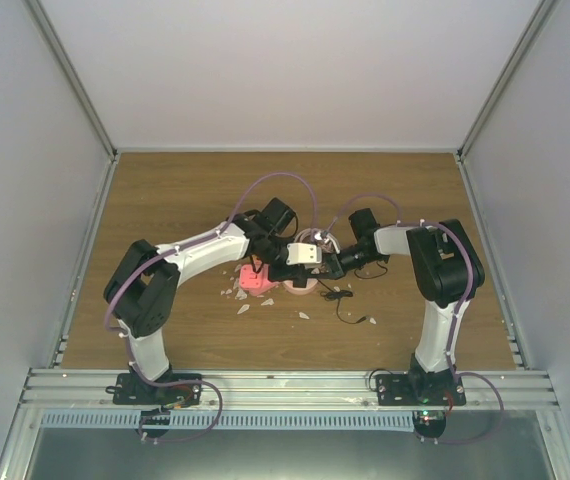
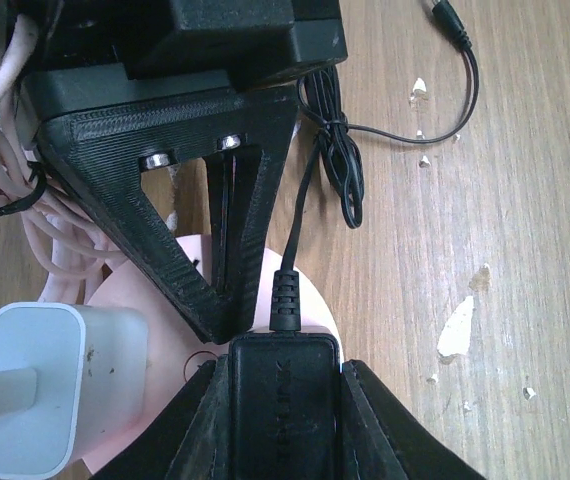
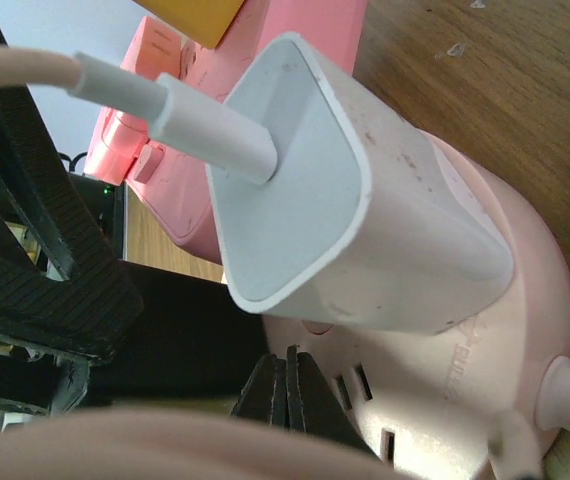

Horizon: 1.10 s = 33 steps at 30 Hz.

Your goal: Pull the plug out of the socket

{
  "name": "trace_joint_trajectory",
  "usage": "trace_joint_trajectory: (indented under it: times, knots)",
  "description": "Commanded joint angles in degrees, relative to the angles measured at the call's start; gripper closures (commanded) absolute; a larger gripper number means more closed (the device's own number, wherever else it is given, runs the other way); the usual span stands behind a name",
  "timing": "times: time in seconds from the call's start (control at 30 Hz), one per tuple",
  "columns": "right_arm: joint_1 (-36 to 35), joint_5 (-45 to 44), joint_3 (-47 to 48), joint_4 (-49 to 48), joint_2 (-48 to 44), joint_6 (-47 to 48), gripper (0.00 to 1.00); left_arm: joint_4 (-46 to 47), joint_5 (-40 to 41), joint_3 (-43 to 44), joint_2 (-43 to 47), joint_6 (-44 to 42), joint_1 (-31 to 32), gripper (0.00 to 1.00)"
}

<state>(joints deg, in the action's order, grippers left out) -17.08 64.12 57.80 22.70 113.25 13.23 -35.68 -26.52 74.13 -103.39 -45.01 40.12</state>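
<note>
The socket (image 3: 465,340) is a flat round pink piece; it also shows in the top view (image 1: 300,287) and the left wrist view (image 2: 310,300). A black plug (image 2: 285,400) with a thin black cord (image 2: 335,150) stands in it. My left gripper (image 2: 285,365) is shut on that black plug, one finger on each side. My right gripper (image 3: 290,390) is shut with nothing between its fingers, and its tips rest on the socket's top face beside the black plug (image 3: 175,330). A white charger (image 3: 345,220) with a pale cable is also plugged in.
A small pink block (image 1: 255,282) with a yellow piece (image 3: 190,15) on top stands just left of the socket. The black cord (image 1: 350,300) trails loose to the right. White flakes (image 2: 457,330) lie scattered on the wooden table. Grey walls enclose the table.
</note>
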Motion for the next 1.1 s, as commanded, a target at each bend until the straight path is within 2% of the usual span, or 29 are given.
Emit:
trace_joint_trajectory:
  times: [0.0,0.13,0.4,0.57,0.83,1.07]
  knots:
    - [0.0,-17.2,-2.8,3.3,4.2,1.1,0.99,3.1,-7.7,3.5,3.9,0.7,-0.1,0.92]
    - [0.0,-17.6,-2.7,3.4,4.3,1.0,0.99,6.7,-3.7,-1.4,7.5,-2.5,2.1,0.92]
    - [0.0,-18.5,-2.6,3.5,4.8,1.1,0.99,10.6,0.8,-2.8,9.0,-4.8,2.9,0.93]
    - [0.0,-18.9,-2.6,3.6,5.1,1.1,0.99,6.6,-5.6,2.7,6.2,-0.8,0.6,0.94]
    - [0.0,-19.8,-2.7,3.7,5.3,1.2,0.99,2.5,-9.2,5.8,3.5,1.1,-0.6,0.93]
    - [0.0,-20.1,-2.7,3.6,5.3,1.0,0.99,3.6,-6.3,1.8,7.4,-2.7,1.8,0.93]
